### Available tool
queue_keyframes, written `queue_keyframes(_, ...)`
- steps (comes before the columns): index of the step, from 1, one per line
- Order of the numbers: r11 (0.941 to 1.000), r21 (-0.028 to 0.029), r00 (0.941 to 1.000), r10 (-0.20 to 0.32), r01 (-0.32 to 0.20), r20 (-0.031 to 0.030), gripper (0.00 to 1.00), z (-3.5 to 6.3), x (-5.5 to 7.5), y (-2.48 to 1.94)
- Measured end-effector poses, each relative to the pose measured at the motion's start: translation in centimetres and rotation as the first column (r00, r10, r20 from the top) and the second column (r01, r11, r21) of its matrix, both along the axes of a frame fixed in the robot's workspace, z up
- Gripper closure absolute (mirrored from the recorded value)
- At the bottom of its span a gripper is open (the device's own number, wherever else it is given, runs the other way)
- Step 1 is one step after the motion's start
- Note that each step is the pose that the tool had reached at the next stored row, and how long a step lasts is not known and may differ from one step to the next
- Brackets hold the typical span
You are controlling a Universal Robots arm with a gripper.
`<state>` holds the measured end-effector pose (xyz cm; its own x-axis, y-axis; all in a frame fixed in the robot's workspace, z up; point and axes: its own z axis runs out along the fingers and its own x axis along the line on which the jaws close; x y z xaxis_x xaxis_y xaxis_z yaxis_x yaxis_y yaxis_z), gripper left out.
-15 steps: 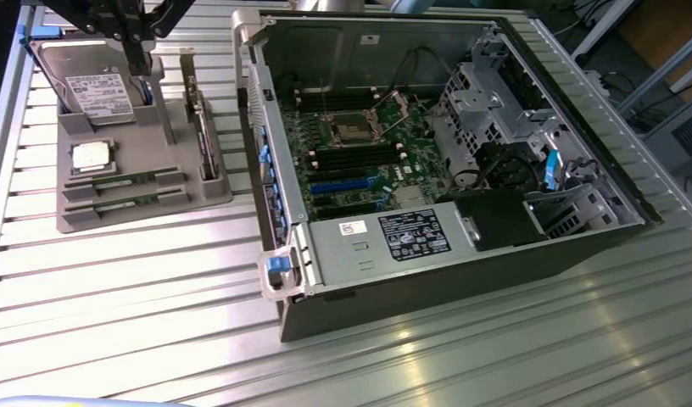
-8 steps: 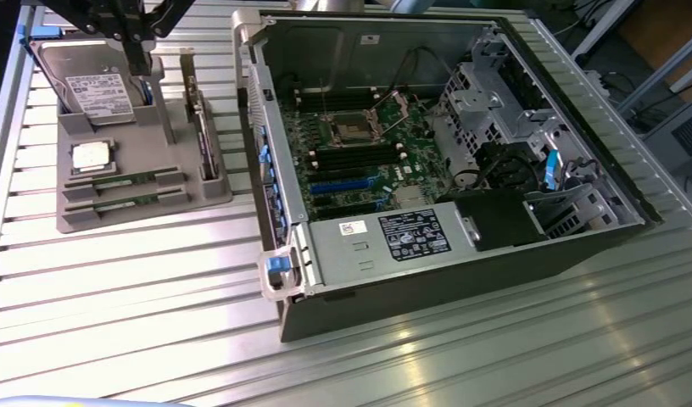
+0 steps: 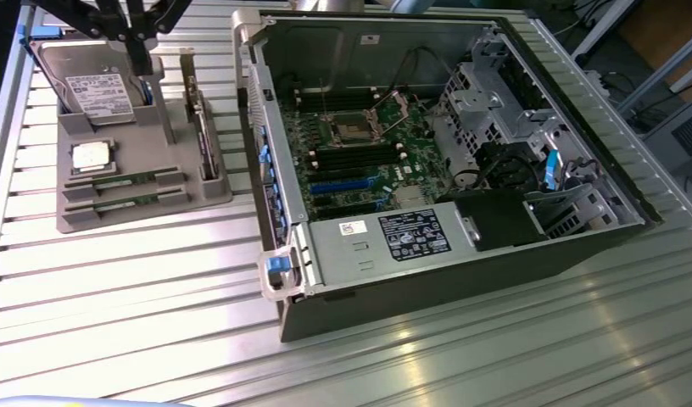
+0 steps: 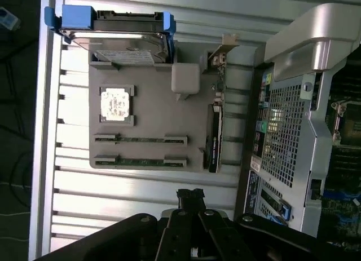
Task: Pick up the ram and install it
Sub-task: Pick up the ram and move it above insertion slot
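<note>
Two ram sticks lie side by side in slots of the grey holder tray [image 3: 142,212]: thin green boards, one [image 3: 125,181] just above the other [image 3: 129,201] in the exterior view, and again as one stick [image 4: 141,140] beside the other [image 4: 141,161] in the wrist view. My gripper [image 3: 139,61] hangs high near the tray's ram end, away from the hard drive [image 3: 97,85]. Its black fingers [image 4: 190,196] are pressed together with nothing between them. The open computer case [image 3: 281,102] stands to the exterior view's right of the tray, with the black memory slots [image 3: 352,157] on its motherboard exposed.
The tray also holds a processor chip [image 3: 92,157] and an upright card with a metal bracket [image 3: 199,110]. A power supply [image 3: 397,237] and drive cages [image 3: 493,93] take up parts of the case. Everything stands on a ribbed metal table [image 3: 153,297].
</note>
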<state>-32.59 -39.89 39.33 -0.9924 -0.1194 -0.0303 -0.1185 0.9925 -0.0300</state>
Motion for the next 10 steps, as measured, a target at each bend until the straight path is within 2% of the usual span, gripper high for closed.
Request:
queue_keyframes(5, 0.9959, 0.0000, 0.9959, 0.091, -0.091, 0.0000, 0.89, 0.00, 0.00, 0.00)
queue_keyframes(10, 0.9908, 0.0000, 0.9908, 0.135, -0.135, -0.0001, 0.89, 0.00, 0.00, 0.00)
